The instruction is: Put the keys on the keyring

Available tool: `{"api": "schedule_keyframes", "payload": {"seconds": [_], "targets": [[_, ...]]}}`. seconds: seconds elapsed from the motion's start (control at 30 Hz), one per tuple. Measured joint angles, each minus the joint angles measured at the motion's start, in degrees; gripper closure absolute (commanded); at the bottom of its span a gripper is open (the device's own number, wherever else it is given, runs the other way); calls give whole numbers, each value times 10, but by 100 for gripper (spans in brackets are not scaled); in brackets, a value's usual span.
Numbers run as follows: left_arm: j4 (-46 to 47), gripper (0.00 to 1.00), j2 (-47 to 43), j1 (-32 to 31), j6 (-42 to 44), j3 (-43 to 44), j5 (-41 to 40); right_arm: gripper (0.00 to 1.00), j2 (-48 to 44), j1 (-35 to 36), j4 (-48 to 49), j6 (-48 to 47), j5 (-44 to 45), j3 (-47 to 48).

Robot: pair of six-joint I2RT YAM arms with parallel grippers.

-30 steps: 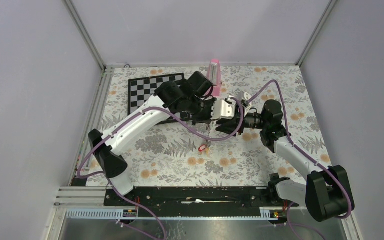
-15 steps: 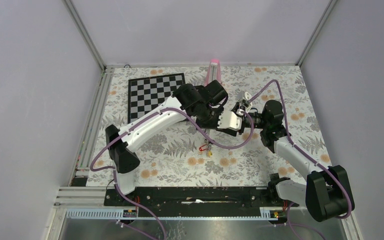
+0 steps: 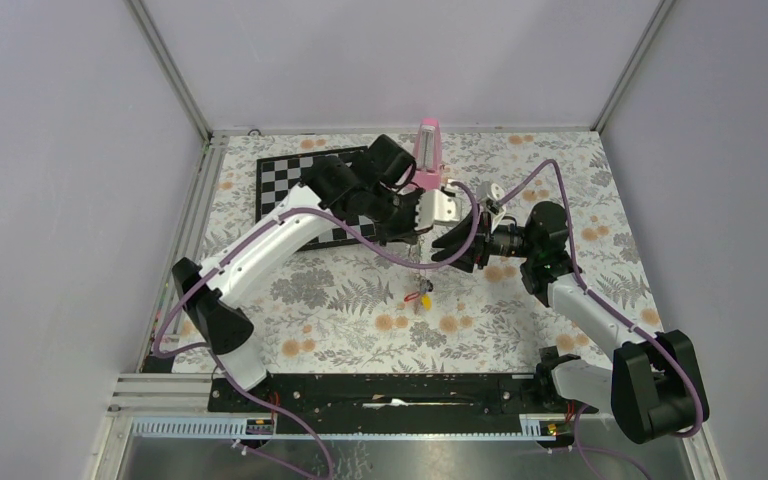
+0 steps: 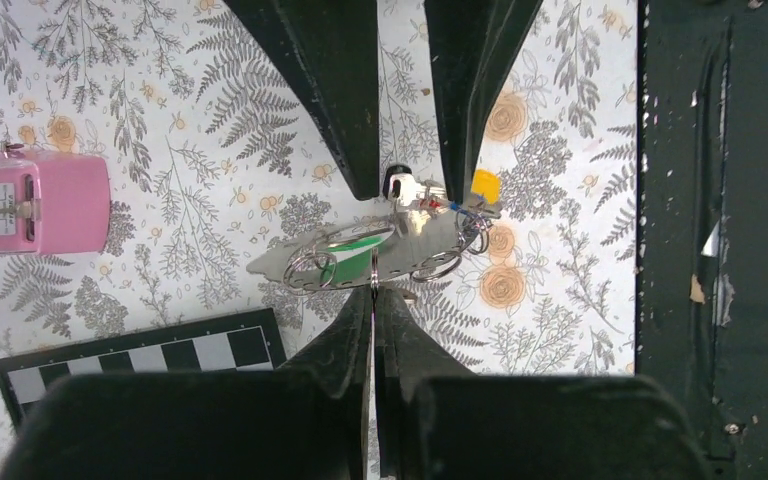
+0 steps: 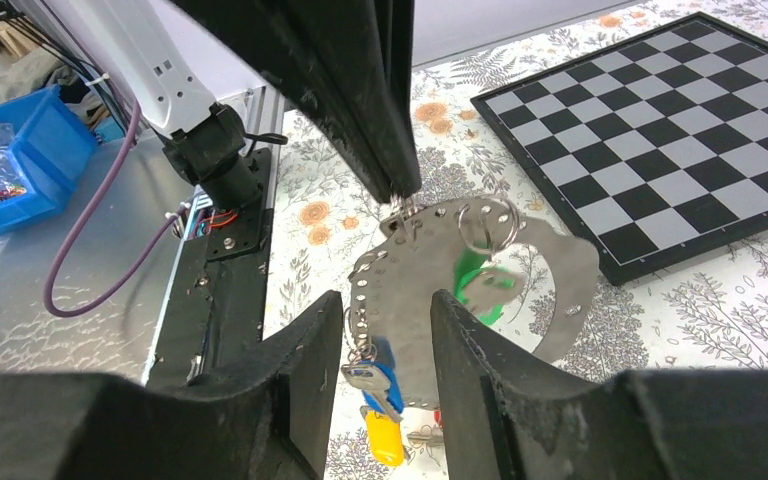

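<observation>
left arm (image 3: 280,240) stretched out mid-table, right arm (image 3: 580,300) angled in opposite | left claw (image 4: 373,296) pinched tight on keyring (image 5: 415,270) top edge | right claw (image 5: 385,312) half-open, facing its flat side | keyring hanging midair, long side crosswise to left fingers | keys (image 5: 382,400) dangling low end

The keyring (image 5: 410,290), mid-frame in the right wrist view, looks like thin grey-silver metal with a dull satin sheen. The keys (image 5: 378,405) hanging low on it are bright metal with smooth, glossy plastic tags. The left gripper (image 4: 372,300) and right gripper (image 5: 385,325) have matt black plastic fingers, the table (image 4: 110,90) has a matt printed cover, and the chessboard (image 5: 680,130) at upper right is smooth and faintly glossy.
</observation>
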Motion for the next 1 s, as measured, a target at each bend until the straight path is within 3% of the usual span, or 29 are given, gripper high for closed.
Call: {"api": "schedule_keyframes", "payload": {"seconds": [0.5, 1.0], "targets": [[36, 100, -12, 12, -38, -31, 91, 54, -5, 0, 24, 16, -14, 0], [46, 100, -11, 12, -51, -32, 109, 66, -5, 5, 25, 22, -14, 0]]}}
